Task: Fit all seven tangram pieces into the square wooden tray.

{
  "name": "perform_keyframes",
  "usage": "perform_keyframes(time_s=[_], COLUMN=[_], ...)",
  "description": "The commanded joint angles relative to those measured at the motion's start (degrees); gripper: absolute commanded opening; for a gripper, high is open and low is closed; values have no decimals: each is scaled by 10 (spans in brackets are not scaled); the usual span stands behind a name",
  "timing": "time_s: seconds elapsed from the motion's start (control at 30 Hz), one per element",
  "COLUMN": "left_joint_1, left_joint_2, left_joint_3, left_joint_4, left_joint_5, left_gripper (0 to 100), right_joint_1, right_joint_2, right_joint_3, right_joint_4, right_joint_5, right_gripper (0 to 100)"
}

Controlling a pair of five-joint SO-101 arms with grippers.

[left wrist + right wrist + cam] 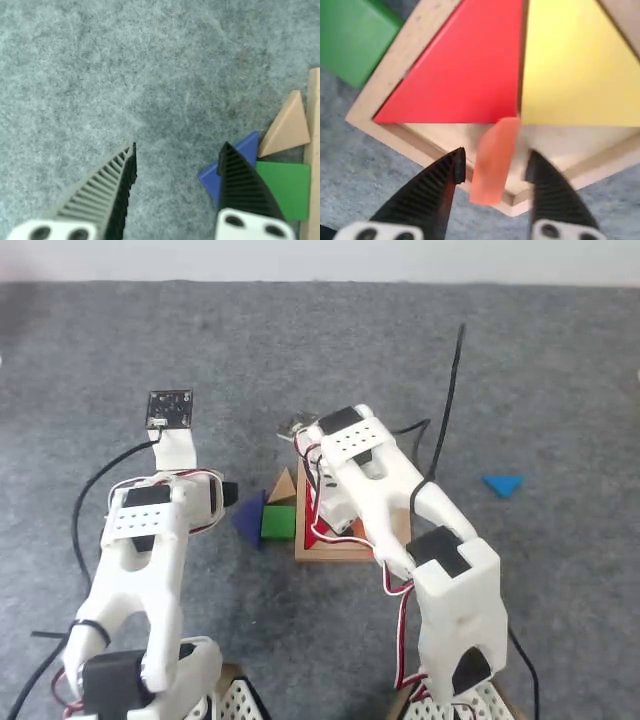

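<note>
The square wooden tray (335,552) lies mid-table under my right arm. In the right wrist view a red triangle (465,70) and a yellow triangle (570,65) lie flat inside the tray (410,50). My right gripper (496,151) is open over the tray's bare corner. An orange piece (492,160) stands tilted between its fingers, apart from both. A tan triangle (287,127), a dark blue triangle (250,146) and a green square (282,190) lie just outside the tray's edge (314,150). My left gripper (177,150) is open over bare carpet, one finger (240,180) over the blue triangle.
A light blue triangle (502,483) lies alone on the grey carpet to the right of the tray. A black cable (447,405) runs up behind the right arm. Open carpet stretches across the far half of the table.
</note>
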Motion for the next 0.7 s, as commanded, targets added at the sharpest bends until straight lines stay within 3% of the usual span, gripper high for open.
perform_keyframes(time_s=[0.0, 0.67], left_joint_1=[2, 2], left_joint_2=[-8, -8], left_joint_3=[-8, -9], left_joint_4=[4, 2], left_joint_5=[4, 4], left_gripper=[257, 257], right_joint_1=[13, 61], right_joint_2=[-10, -5], right_joint_3=[-39, -55], right_joint_4=[12, 6], right_joint_5=[14, 10], right_gripper=[270, 270])
